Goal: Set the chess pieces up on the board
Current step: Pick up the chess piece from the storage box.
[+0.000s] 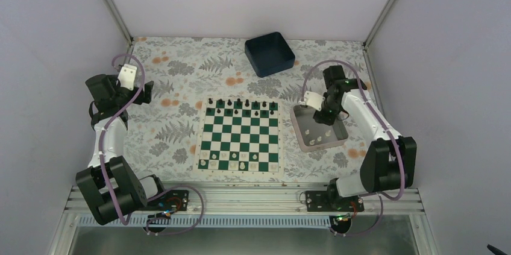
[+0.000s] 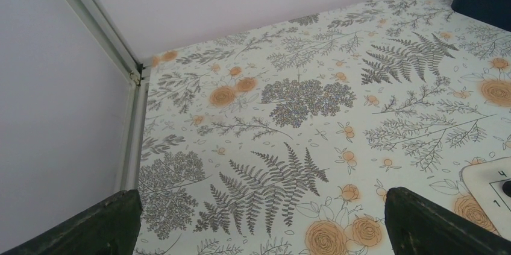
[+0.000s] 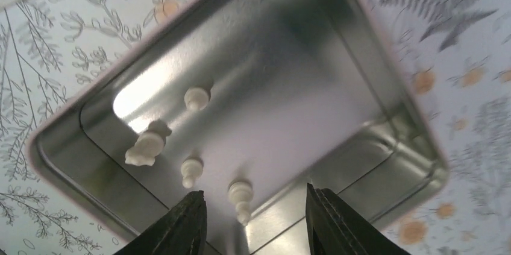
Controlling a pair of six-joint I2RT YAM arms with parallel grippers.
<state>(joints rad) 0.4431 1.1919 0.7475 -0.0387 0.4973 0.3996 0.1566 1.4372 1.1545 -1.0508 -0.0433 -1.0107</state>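
The green-and-white board (image 1: 240,136) lies mid-table, with black pieces along its far rows and several white chess pieces (image 1: 232,160) on its near rows. Several more white pieces lie in the silver tray (image 3: 361,146): a knight (image 3: 144,148) and three pawns (image 3: 196,97), (image 3: 191,170), (image 3: 241,198). My right gripper (image 3: 254,190) hangs open just above the tray (image 1: 319,127), with the nearest pawn lying below the gap between its fingers and nothing held. My left gripper (image 2: 265,225) is open and empty over the floral cloth, left of the board's corner (image 2: 488,182).
A dark blue square bin (image 1: 269,53) stands at the back behind the board. Enclosure walls and metal posts close in the left, right and far sides. The left arm (image 1: 114,95) is raised near the left wall.
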